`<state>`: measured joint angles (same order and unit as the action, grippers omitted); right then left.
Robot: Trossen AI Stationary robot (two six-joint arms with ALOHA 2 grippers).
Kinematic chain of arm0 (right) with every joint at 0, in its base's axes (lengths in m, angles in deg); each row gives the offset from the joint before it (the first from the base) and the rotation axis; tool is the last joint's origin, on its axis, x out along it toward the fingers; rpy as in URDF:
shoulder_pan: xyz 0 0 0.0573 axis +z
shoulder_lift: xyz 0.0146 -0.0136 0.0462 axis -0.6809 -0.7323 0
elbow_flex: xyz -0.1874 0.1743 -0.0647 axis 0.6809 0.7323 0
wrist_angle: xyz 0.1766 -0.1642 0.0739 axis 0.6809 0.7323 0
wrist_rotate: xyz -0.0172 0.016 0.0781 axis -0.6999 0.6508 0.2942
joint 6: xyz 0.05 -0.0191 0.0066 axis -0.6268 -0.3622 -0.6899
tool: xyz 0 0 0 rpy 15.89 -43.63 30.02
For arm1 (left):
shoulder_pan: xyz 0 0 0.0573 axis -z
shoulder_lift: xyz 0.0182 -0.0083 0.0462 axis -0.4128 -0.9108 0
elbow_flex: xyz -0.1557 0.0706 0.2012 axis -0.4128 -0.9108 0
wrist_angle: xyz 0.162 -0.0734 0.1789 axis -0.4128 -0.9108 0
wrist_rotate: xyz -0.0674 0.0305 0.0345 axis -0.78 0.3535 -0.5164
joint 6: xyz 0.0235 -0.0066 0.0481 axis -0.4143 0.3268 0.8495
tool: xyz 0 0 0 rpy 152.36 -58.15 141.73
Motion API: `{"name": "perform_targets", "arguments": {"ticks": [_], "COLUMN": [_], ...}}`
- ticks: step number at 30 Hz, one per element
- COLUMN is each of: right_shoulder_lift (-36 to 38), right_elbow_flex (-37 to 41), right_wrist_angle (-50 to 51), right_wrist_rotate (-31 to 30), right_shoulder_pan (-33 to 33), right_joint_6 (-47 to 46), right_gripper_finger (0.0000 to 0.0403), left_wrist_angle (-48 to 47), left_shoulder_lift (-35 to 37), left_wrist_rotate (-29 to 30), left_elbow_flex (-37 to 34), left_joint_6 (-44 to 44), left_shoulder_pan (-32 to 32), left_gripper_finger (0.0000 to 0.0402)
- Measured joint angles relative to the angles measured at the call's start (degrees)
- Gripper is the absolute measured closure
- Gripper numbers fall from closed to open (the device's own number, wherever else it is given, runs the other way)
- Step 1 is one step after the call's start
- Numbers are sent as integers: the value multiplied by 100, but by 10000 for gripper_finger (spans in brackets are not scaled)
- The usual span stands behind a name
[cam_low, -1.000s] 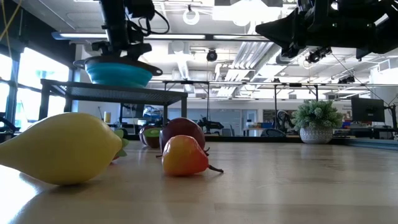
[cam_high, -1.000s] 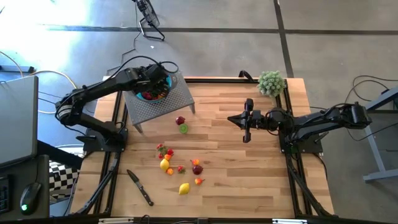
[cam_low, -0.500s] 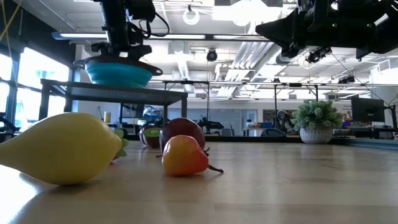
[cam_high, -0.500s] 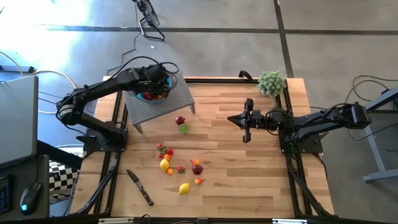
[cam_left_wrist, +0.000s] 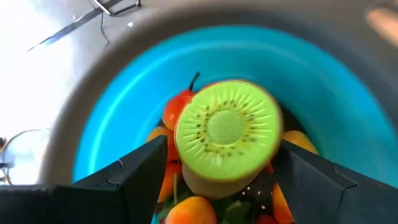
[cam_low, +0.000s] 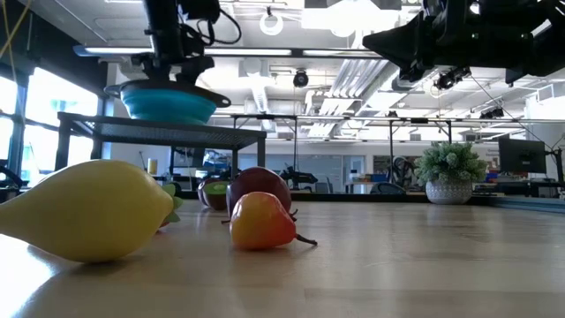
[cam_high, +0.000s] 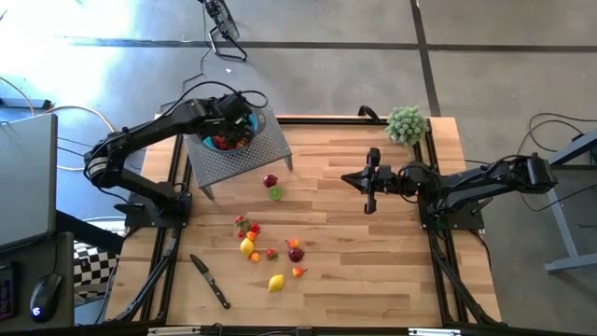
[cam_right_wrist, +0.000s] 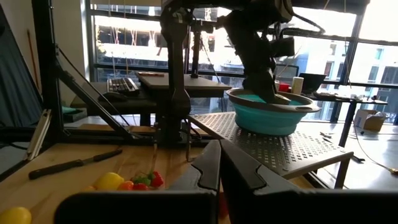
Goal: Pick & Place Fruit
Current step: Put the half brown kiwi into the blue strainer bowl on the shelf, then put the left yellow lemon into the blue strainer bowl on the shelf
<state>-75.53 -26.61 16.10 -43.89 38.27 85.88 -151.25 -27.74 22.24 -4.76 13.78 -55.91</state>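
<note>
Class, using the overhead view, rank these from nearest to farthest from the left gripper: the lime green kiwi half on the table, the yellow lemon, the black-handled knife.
Left gripper is over the teal bowl on the perforated metal stand.
1. Lime green kiwi half: mid-table, just off the stand.
2. Black-handled knife: near the front left edge.
3. Yellow lemon: front centre, only slightly farther than the knife.

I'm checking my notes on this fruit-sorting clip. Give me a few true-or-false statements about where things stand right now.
1. The left gripper is over the teal bowl. True.
2. A kiwi half sits between the left jaws, above other fruit in the bowl. True.
3. The bowl rests directly on the wooden table. False: it sits on a perforated metal stand.
4. The right gripper holds a lemon. False: its jaws are shut on nothing, above the table.
5. The knife lies in the bowl. False: it lies on the table.
</note>
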Motion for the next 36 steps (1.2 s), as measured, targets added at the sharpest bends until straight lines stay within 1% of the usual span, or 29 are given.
{"name": "perform_targets", "arguments": {"ticks": [7,11,17,24,28,32,36], "right_shoulder_lift": [-1,0,0,-1,-2,0,0], "right_elbow_flex": [0,0,0,0,0,0,0], "right_wrist_angle": [0,0,0,0,0,0,0], "right_wrist_rotate": [0,0,0,1,0,2,2], "right_shoulder_pan": [0,0,0,0,0,1,0], "right_joint_6": [41,41,41,41,41,64,64], "right_gripper_finger": [401,401,401,401,401,400,400], "left_wrist_angle": [-532,-915,-1429,-1535,-1533,-1506,-1636], "left_shoulder_lift": [2,4,7,7,7,7,61], "left_wrist_rotate": [-46,-76,-483,-516,-518,-545,-592], "left_elbow_flex": [812,1111,1144,1142,1142,1142,1142], "left_joint_6": [-41,-158,-252,-407,-212,8,148], "left_shoulder_pan": [2,4,4,7,21,262,663], "left_gripper_finger": [128,128,128,133,168,226,287]}}
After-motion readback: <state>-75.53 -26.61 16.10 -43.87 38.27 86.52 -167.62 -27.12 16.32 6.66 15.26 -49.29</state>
